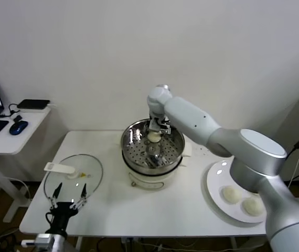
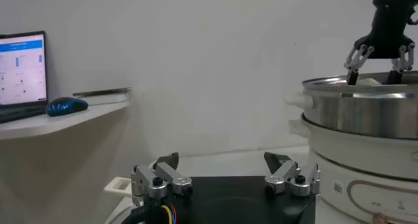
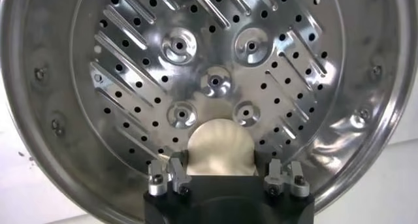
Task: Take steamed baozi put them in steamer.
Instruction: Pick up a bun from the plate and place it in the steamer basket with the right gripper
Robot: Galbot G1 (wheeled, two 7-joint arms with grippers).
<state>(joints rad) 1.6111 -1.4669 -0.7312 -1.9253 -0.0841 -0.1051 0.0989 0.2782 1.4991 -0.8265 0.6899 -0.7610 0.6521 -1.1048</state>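
Note:
The steamer [image 1: 152,170] stands mid-table, a shiny steel pot on a white base [image 2: 366,108]. My right gripper [image 1: 157,131] reaches down into it over the perforated tray [image 3: 215,62]. One cream-white baozi [image 3: 219,150] rests on the tray between the fingers, with the jaws [image 3: 225,161] closed on the bun. Two more baozi [image 1: 232,195] [image 1: 253,206] lie on the white plate [image 1: 213,181] at the right. My left gripper [image 1: 69,191] [image 2: 222,159] hangs open and idle near the table's front left.
A round glass lid [image 1: 89,168] with a white handle [image 1: 59,168] lies left of the steamer. A side desk [image 1: 13,139] with a laptop, mouse and phone stands at the far left. The wall is close behind the table.

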